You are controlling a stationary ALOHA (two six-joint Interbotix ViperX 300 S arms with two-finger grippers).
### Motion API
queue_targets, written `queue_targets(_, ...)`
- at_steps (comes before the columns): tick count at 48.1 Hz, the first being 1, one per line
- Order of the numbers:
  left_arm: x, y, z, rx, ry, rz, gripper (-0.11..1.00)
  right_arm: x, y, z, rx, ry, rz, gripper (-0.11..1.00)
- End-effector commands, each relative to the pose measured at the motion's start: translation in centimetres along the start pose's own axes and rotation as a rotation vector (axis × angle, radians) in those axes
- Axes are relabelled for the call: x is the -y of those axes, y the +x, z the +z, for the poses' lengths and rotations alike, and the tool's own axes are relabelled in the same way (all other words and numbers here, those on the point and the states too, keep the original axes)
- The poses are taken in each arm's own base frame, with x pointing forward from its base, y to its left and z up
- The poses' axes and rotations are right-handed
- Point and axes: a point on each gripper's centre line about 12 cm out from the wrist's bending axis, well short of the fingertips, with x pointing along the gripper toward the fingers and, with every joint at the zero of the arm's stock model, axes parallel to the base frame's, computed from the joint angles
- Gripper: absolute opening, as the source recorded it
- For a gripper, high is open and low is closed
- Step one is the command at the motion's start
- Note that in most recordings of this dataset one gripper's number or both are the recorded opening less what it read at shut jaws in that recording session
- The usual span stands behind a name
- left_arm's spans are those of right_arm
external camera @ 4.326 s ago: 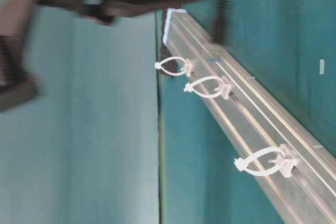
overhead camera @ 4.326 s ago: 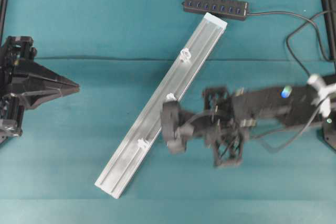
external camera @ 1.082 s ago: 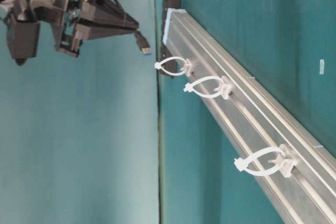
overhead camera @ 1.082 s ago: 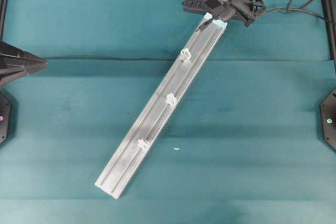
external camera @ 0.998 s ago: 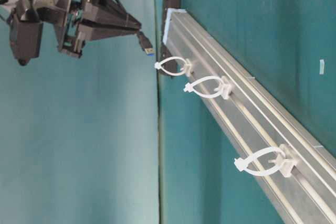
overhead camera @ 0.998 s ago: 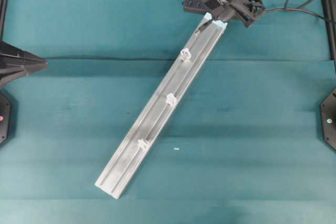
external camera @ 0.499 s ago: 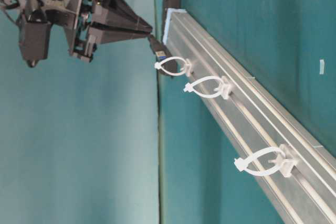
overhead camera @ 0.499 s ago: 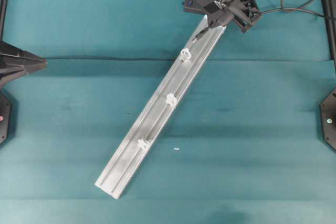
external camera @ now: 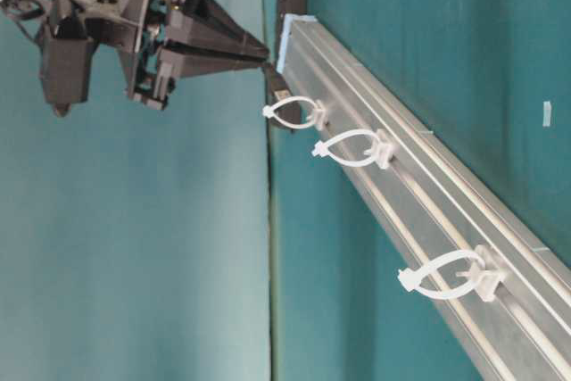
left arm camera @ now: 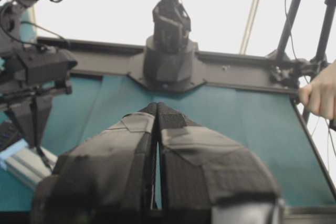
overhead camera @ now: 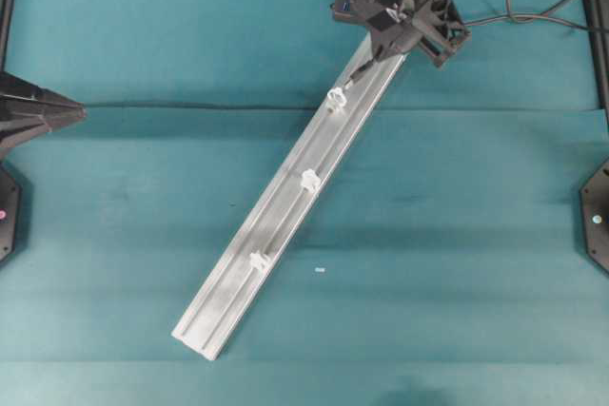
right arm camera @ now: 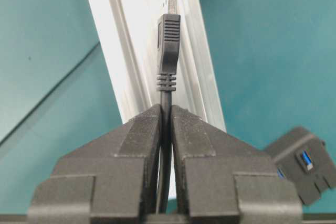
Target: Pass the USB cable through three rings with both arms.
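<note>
right gripper (right arm camera: 165, 109) clamped on our USB cable (right arm camera: 167, 51); first ring (external camera: 294, 113) just ahead of its tip | left gripper (left arm camera: 157, 108) pressed together

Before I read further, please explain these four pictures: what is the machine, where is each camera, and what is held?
It is a robot with two black arms at a teal table. One picture looks down from above, one looks along the table from low beside it, and two come from cameras on the wrists. On the table lies a long silver rail carrying three white rings, with a black USB hub at its far end. The right gripper has its fingers shut on the USB cable, the plug pointing at the first ring. The left gripper waits at the left edge, shut and holding nothing.
</note>
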Motion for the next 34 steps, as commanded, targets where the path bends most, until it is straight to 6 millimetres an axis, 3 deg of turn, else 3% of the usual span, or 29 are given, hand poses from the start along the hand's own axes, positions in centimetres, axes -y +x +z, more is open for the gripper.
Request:
queue_targets(1, 0.0, 0.4, 1.0, 0.019, 0.002, 0.002, -0.01, 0.1, 0.4, 0.3, 0.005, -0.014, 0.002, 0.07)
queue_targets(34, 0.0, 0.6, 0.9, 0.012, 0.002, 0.002, -0.01, -0.1, 1.4, 1.3, 0.042, -0.003, 0.013, 0.07)
